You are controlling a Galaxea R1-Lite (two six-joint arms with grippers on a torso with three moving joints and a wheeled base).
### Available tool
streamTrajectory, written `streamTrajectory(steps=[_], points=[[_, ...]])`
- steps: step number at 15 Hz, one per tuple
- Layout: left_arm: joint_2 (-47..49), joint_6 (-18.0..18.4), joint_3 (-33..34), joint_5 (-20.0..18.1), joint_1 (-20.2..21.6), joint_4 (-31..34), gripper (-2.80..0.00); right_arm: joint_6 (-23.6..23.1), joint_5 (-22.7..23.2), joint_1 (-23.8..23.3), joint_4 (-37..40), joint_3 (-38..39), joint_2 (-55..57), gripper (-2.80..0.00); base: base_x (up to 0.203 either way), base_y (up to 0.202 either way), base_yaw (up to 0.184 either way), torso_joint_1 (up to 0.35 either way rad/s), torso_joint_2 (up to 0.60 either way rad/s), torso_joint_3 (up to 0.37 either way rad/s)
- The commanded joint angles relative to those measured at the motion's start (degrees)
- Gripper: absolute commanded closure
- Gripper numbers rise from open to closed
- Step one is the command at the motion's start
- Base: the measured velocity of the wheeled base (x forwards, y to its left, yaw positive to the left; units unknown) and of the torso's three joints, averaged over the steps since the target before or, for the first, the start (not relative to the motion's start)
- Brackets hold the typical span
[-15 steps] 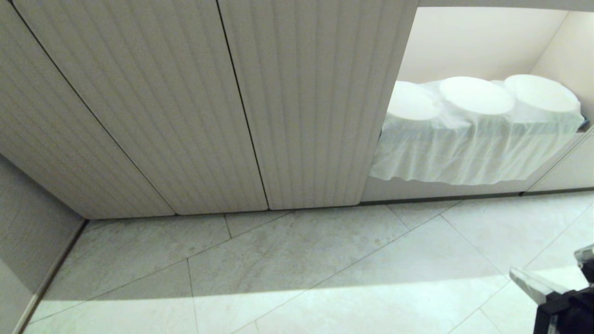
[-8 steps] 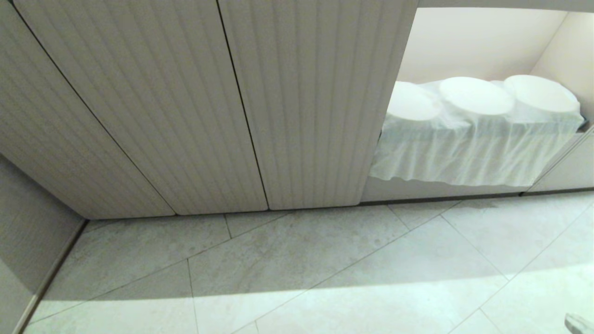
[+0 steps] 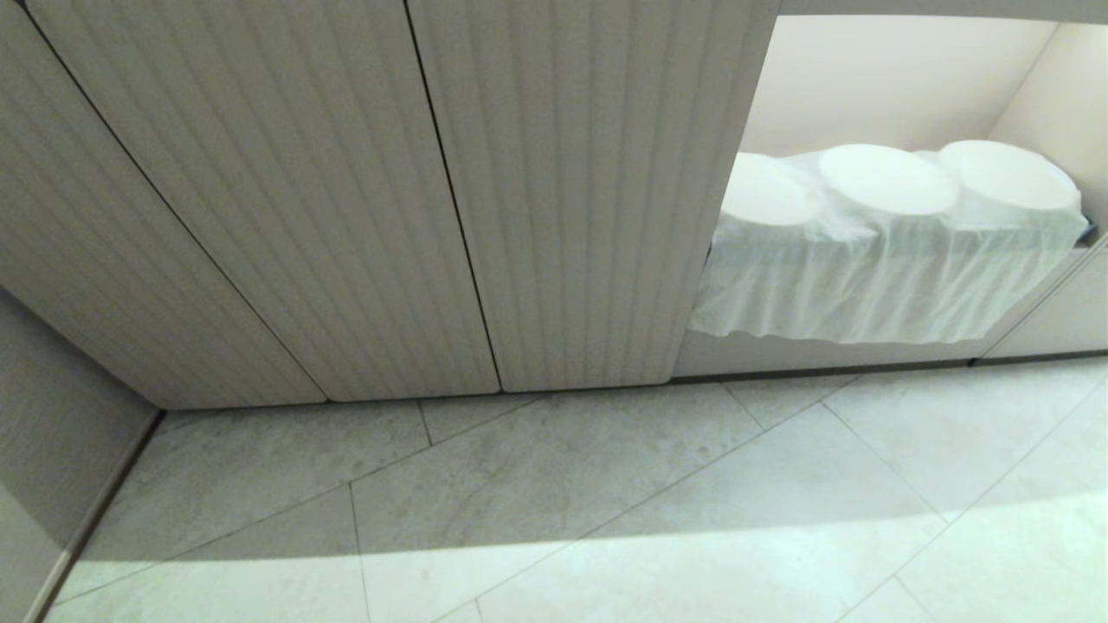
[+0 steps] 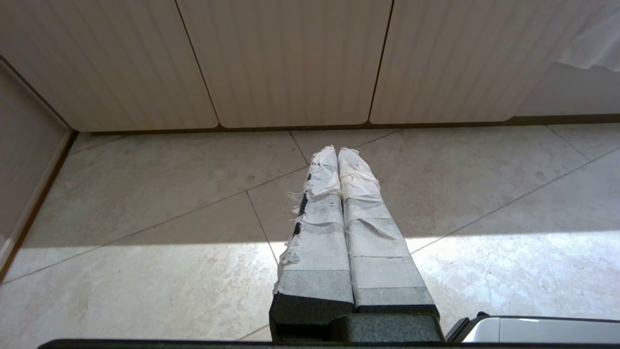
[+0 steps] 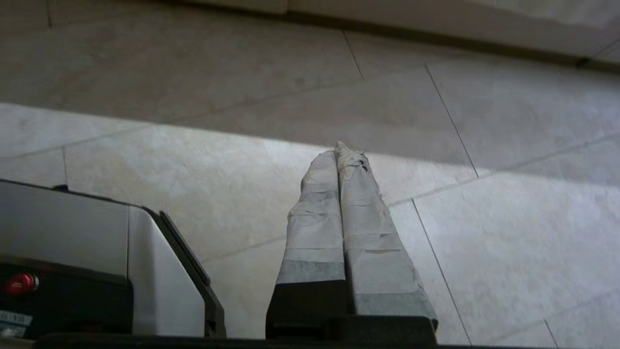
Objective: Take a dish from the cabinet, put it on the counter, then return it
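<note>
Head view is mostly cabinet (image 3: 363, 199) from where I'm sitting: three ribbed beige doors, all closed, filling everything from 9 o'clock round to 1 o'clock. Below them the tile floor (image 3: 606, 510) takes up the lower part, pale grey with diagonal joints, and a bright band of light runs along the 6 o'clock edge. Over at 2 o'clock there's a lit niche (image 3: 900, 78), and inside it a row of round stacks under a thin white cover (image 3: 874, 277) that hangs down over the niche's front lip. I can't see any dish anywhere, so with those doors closed I can't tell where it is. No counter in any camera either.

Neither arm shows in the head view. On the left wrist camera the left gripper (image 4: 337, 151) hangs low over the tiles, pointing toward the bottom edge of the cabinet doors, its two tape-wrapped fingers (image 4: 358, 228) pressed flat together with nothing between them. Right wrist camera, same deal: the right gripper (image 5: 339, 148) is clenched empty over the floor, fingers (image 5: 315, 213) touching all the way along, tips just at the edge of the sunlit patch. A corner of the robot's base (image 5: 145, 271) sits beside it.
</note>
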Motion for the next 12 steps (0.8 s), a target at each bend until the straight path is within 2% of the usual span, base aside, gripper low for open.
streamTrajectory(steps=[1,3,12], points=[[0.0,0.0,0.0,0.0,0.0,0.0,0.0,0.4,0.1,0.9,0.1,0.0,-7.9,0.0,0.0,0.0,0.0,0.0,0.0,0.0],[0.0,0.0,0.0,0.0,0.0,0.0,0.0,0.5,0.2,0.6,0.1,0.0,-13.8,0.0,0.0,0.0,0.0,0.0,0.0,0.0],[0.0,0.0,0.0,0.0,0.0,0.0,0.0,0.9,0.3,0.3,0.1,0.0,-14.4,0.0,0.0,0.0,0.0,0.0,0.0,0.0]])
